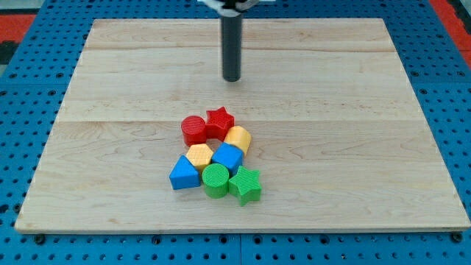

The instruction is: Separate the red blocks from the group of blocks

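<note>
Camera view: my tip (232, 78) rests on the wooden board (110, 81), toward the view's top, apart from the clustered blocks. It is a bare rod with no claw to open or close. The red cylinder (193, 129) and red star (219, 121) sit touching at the cluster's top edge, against the yellow blocks (238, 138), above the blue (227, 157) and green (215, 180) ones.

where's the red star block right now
The red star block sits at the cluster's top edge, near the board's middle, touching the red cylinder on the view's left, the yellow block lower right.
</note>
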Tool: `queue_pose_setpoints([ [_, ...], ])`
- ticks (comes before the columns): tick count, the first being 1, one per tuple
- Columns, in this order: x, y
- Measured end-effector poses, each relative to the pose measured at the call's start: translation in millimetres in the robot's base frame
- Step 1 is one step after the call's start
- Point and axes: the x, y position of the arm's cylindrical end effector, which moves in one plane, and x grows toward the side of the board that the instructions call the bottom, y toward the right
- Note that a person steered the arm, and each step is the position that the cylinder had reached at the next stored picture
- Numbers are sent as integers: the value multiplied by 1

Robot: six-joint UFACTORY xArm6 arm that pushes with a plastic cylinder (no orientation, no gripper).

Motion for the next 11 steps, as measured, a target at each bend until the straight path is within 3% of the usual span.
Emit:
queue_pose_setpoints([
  [1,29,-39],
  [2,63,-142],
  [3,121,-147],
  [4,128,-73],
  [6,83,43],
  [7,82,87],
  [10,59,159],
  [11,42,143],
])
